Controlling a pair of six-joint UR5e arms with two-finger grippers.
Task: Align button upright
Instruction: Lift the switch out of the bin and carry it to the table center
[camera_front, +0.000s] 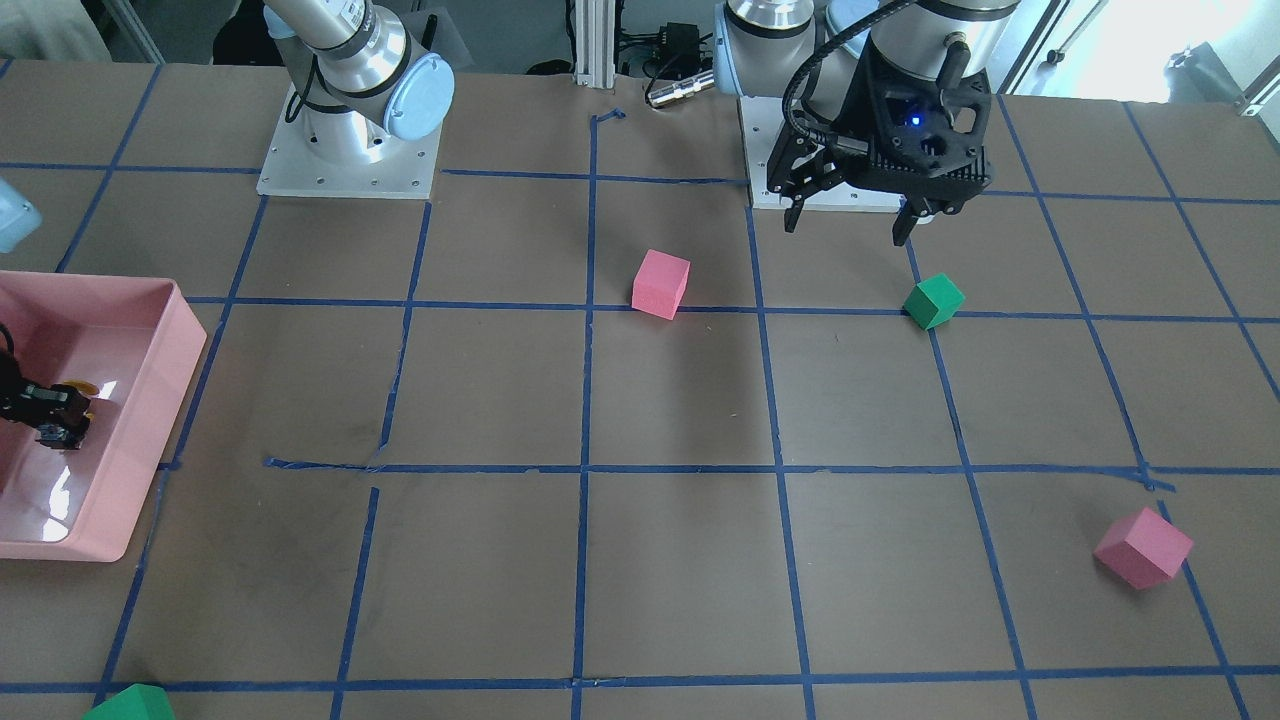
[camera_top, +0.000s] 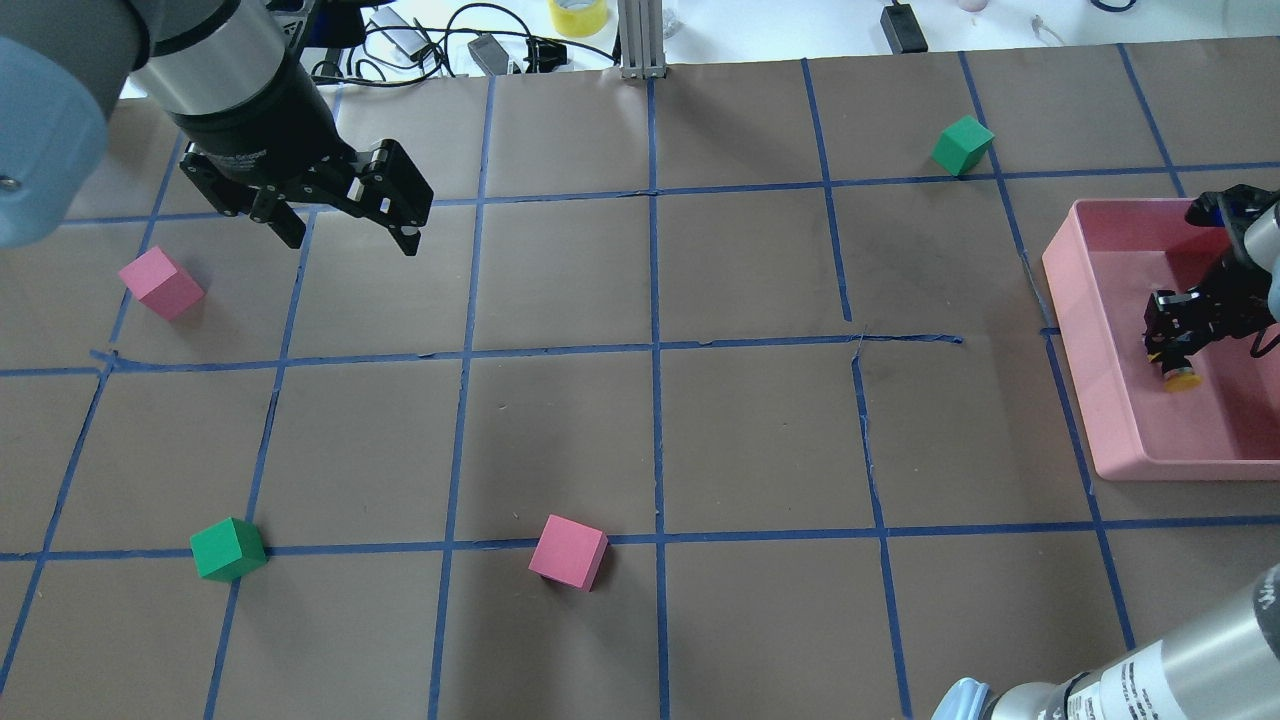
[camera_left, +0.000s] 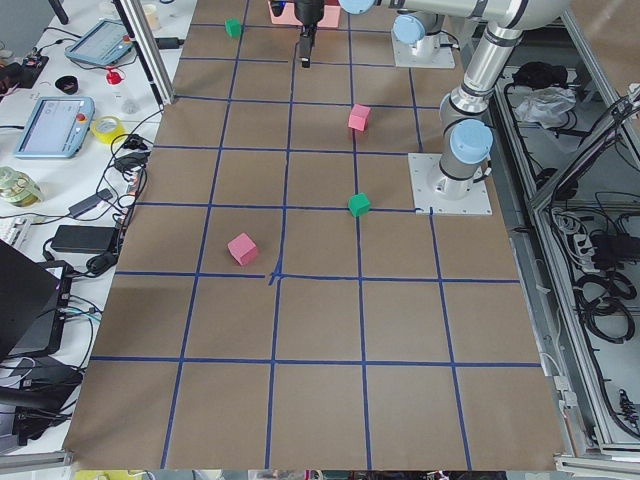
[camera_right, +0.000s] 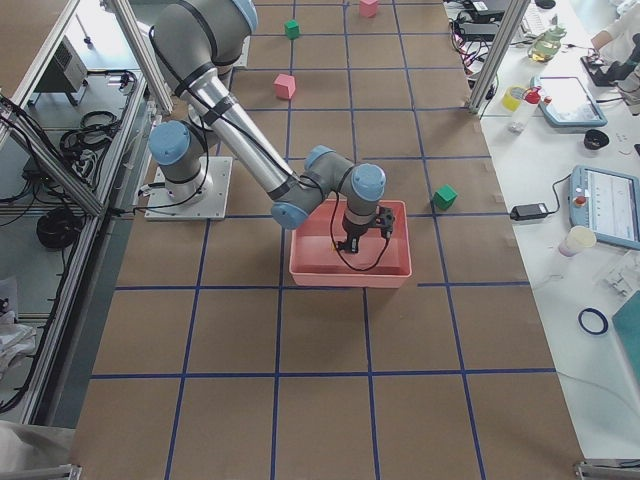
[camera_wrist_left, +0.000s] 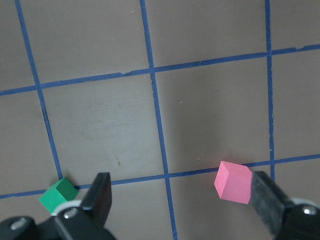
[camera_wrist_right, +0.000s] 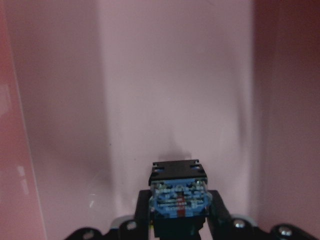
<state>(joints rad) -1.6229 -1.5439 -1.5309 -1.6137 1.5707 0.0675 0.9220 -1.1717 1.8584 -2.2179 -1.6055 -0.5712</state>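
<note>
The button (camera_top: 1181, 374) has a yellow cap and a black body. It is inside the pink tray (camera_top: 1110, 400) at the table's right end. My right gripper (camera_top: 1172, 338) is shut on it low in the tray. The cap points sideways, toward the robot's side. In the right wrist view the button's block base (camera_wrist_right: 178, 196) sits between the fingers, over the tray floor. The front-facing view shows the same grip (camera_front: 55, 412) and the yellow cap (camera_front: 80, 388). My left gripper (camera_top: 350, 240) is open and empty, above the table's far left part.
Pink cubes (camera_top: 160, 283) (camera_top: 568, 552) and green cubes (camera_top: 228, 549) (camera_top: 962, 145) lie scattered on the brown, blue-taped table. The left wrist view shows a pink cube (camera_wrist_left: 233, 182) and a green cube (camera_wrist_left: 58, 194) below the open fingers. The tray walls surround my right gripper.
</note>
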